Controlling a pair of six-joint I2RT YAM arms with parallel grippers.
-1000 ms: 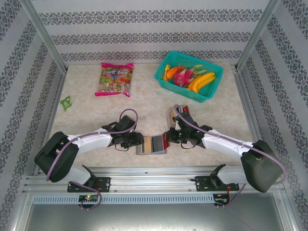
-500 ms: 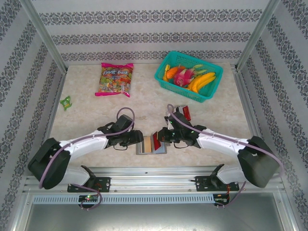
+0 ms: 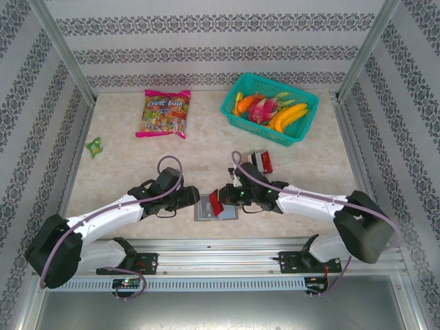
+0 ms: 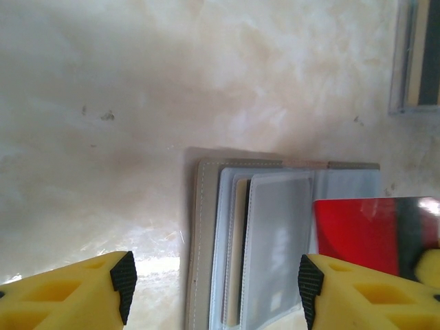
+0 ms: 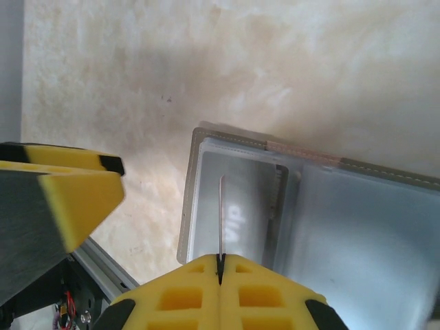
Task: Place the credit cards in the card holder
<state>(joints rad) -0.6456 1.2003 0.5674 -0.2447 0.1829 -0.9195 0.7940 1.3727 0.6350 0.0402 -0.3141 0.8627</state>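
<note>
The card holder point(image 3: 225, 213) lies open on the table near the front edge, its pale blue-gray inner panel point(image 4: 275, 240) facing up. My right gripper point(image 3: 221, 203) is shut on a red credit card point(image 3: 216, 205) and holds it on edge over the holder's left pocket point(image 5: 240, 206). In the right wrist view that card point(image 5: 221, 213) shows as a thin line running out from the gripper point(image 5: 220, 265). My left gripper point(image 3: 193, 200) is open just left of the holder, and its fingers point(image 4: 124, 285) straddle the holder's near-left part without touching it. More credit cards point(image 3: 262, 161) lie behind the right arm.
A candy bag point(image 3: 163, 113) lies at the back left and a green basket of fruit point(image 3: 269, 108) at the back right. A small green wrapper point(image 3: 93, 145) is by the left wall. The metal rail point(image 3: 220, 249) runs close in front of the holder.
The right gripper has carried the red card leftward, from the holder's right edge to over its left half. The left gripper has opened wider and drawn back a little to the left.
</note>
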